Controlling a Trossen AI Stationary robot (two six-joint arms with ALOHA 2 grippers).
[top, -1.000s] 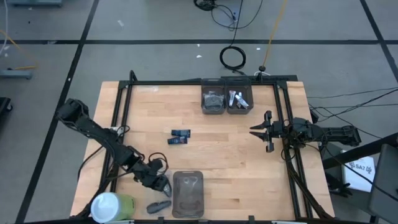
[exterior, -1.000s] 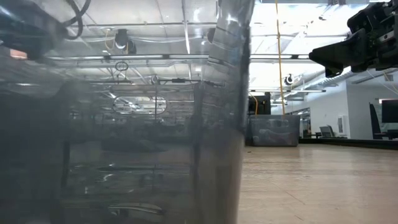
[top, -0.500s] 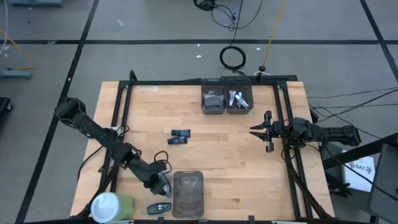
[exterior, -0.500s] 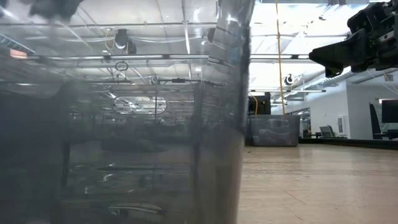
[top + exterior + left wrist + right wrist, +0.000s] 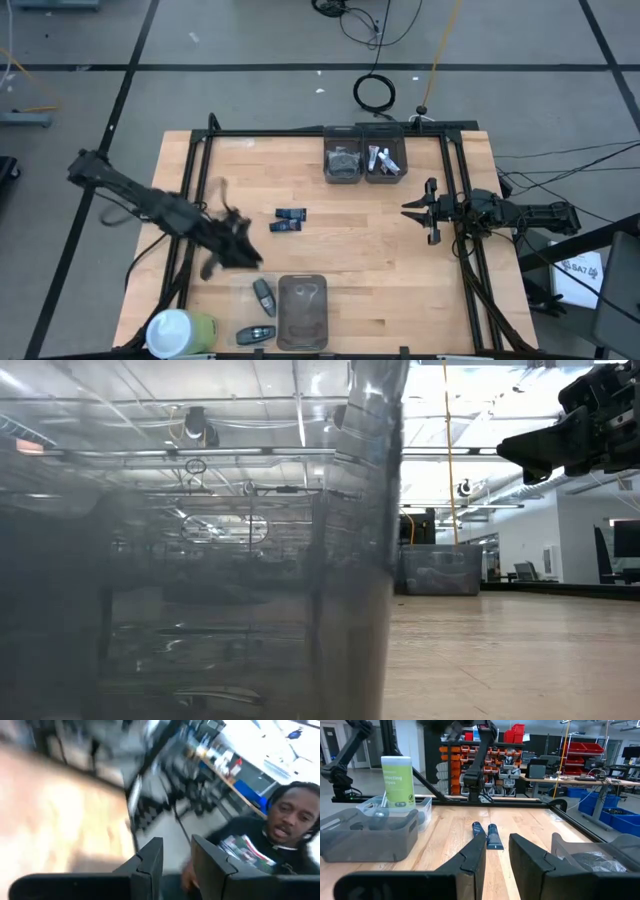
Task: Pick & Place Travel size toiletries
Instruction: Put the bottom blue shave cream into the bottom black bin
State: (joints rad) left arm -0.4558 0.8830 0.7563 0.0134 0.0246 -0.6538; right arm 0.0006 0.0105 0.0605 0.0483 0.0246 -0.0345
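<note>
Two grey oblong bottles lie near the table's near edge: one [image 5: 263, 293] beside the left wall of a see-through bin [image 5: 302, 310], the other [image 5: 256, 335] closer to the edge. Two dark blue packs [image 5: 288, 219] [image 5: 490, 834] lie mid-table. My left gripper [image 5: 242, 252] hangs blurred above the table, left of the packs, slightly open and holding nothing [image 5: 177, 862]. My right gripper [image 5: 425, 212] waits at the right edge, its fingers close together with nothing between them [image 5: 497, 852].
Two dark bins [image 5: 342, 160] [image 5: 384, 160] with small items stand at the far edge. A white-and-green cylinder [image 5: 180, 332] stands at the near left corner. The low view is mostly blocked by a see-through bin wall [image 5: 200, 560]. A person [image 5: 280, 835] shows beyond the table.
My left gripper has risen from beside the near bin's left wall and drawn back toward the table's left and far side, rolling as it went. A grey bottle now lies uncovered where the gripper stood.
</note>
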